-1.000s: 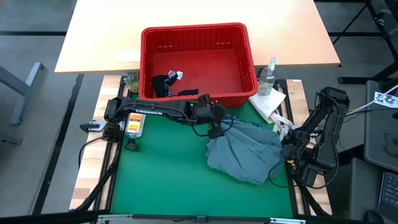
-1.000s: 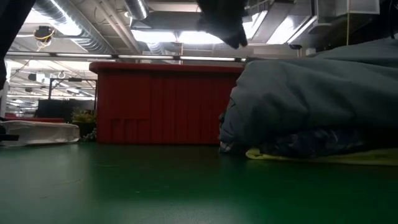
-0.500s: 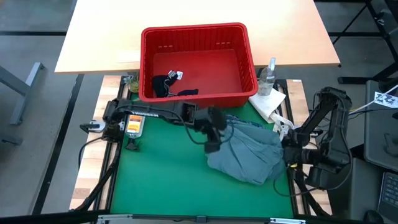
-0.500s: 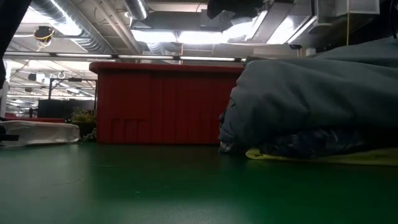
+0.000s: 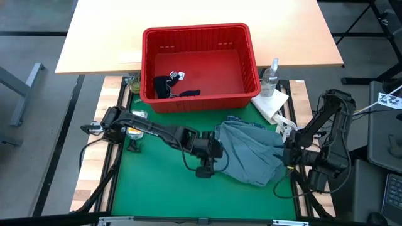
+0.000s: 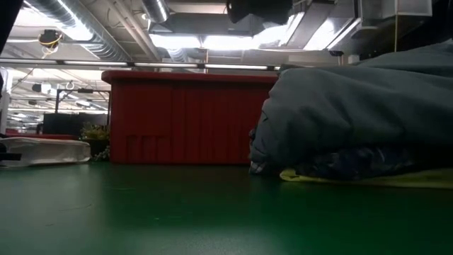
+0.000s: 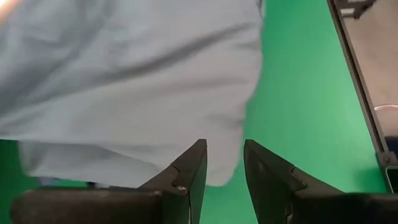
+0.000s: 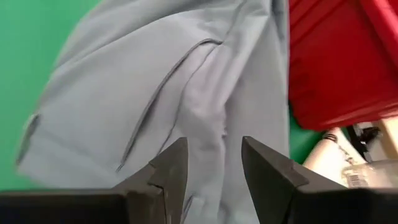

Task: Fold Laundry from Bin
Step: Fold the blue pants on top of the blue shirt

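The large grey-blue garment (image 5: 251,150) lies bunched on the green mat's right half, on top of a plaid piece (image 6: 354,163) and a yellow one (image 6: 368,179), the yellow showing only in the low view. The red bin (image 5: 195,30) stands behind it, with a dark navy garment (image 5: 169,86) on its floor. My left gripper (image 5: 213,154) hovers open over the grey-blue garment's left edge (image 7: 186,168). At the mat's right edge my right gripper (image 5: 289,154) is open too, pointing down at the garment (image 8: 186,93) with nothing between its fingers.
A white paper towel (image 5: 271,105) and a clear spray bottle (image 5: 271,75) sit at the bin's right front corner. An orange-marked object (image 5: 135,125) lies by the left arm's base. The mat's left half (image 5: 157,182) is bare green. A pale wooden tabletop (image 5: 100,37) lies beyond the bin.
My left gripper has swung from just in front of the bin toward the table's near edge, along the grey-blue garment's left side, sinking a little. My right hand has risen slightly and turned at the wrist. The garment pile has kept its shape.
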Tool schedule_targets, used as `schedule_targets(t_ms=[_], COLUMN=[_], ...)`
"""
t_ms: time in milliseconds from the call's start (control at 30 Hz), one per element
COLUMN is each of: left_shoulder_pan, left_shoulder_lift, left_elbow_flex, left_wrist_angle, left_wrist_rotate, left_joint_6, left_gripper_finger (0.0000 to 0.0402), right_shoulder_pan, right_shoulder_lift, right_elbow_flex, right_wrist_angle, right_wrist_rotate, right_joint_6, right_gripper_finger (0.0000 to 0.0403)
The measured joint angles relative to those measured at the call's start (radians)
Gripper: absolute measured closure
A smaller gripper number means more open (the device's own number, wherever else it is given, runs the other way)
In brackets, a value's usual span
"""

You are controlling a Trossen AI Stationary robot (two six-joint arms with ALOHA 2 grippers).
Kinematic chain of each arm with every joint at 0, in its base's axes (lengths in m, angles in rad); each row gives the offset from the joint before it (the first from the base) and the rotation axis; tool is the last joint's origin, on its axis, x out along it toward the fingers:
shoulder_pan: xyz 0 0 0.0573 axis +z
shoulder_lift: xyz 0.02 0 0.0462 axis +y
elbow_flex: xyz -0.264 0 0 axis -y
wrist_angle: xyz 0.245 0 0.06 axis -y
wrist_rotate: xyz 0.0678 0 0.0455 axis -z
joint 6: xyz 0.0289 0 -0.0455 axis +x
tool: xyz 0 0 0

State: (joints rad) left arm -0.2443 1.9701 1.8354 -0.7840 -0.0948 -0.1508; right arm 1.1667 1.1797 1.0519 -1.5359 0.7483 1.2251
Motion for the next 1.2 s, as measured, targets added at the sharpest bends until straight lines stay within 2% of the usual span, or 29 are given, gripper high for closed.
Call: schedule_targets(t_ms=[167,367,500,767,867,1033,1200], left_shoulder_pan=[-0.042,-0.081,-0.098,-0.111,-0.111,-0.11,-0.108], left_shoulder_lift=[0.001,0.002,0.0,0.001,0.001,0.001,0.001], left_elbow_flex=[-0.067,-0.132,-0.155,-0.18,-0.18,-0.18,-0.18], left_wrist_angle=[0.058,0.095,0.099,0.128,0.137,0.185,0.227], left_wrist_rotate=[0.0,0.0,-0.001,0.0,-0.001,-0.029,-0.129], left_joint_6=[-0.026,-0.03,-0.034,-0.061,-0.077,-0.077,-0.076], left_gripper_finger=[0.0301,0.0301,0.0301,0.0301,0.0301,0.0301,0.0301], right_shoulder_pan=[-0.103,-0.209,-0.255,-0.325,-0.338,-0.338,-0.344], right_shoulder_lift=[0.03,0.04,0.04,0.049,0.049,0.049,0.049], right_elbow_flex=[0.0,0.0,0.0,0.0,0.0,0.0,0.0], right_wrist_angle=[-0.002,0.079,0.143,0.159,0.159,0.139,0.071], right_wrist_rotate=[-0.008,-0.084,-0.16,-0.174,-0.189,-0.174,-0.166], right_joint_6=[-0.009,-0.162,-0.266,-0.299,-0.317,-0.319,-0.293], right_gripper_finger=[0.0253,0.0253,0.0253,0.0257,0.0289,0.0388,0.0376])
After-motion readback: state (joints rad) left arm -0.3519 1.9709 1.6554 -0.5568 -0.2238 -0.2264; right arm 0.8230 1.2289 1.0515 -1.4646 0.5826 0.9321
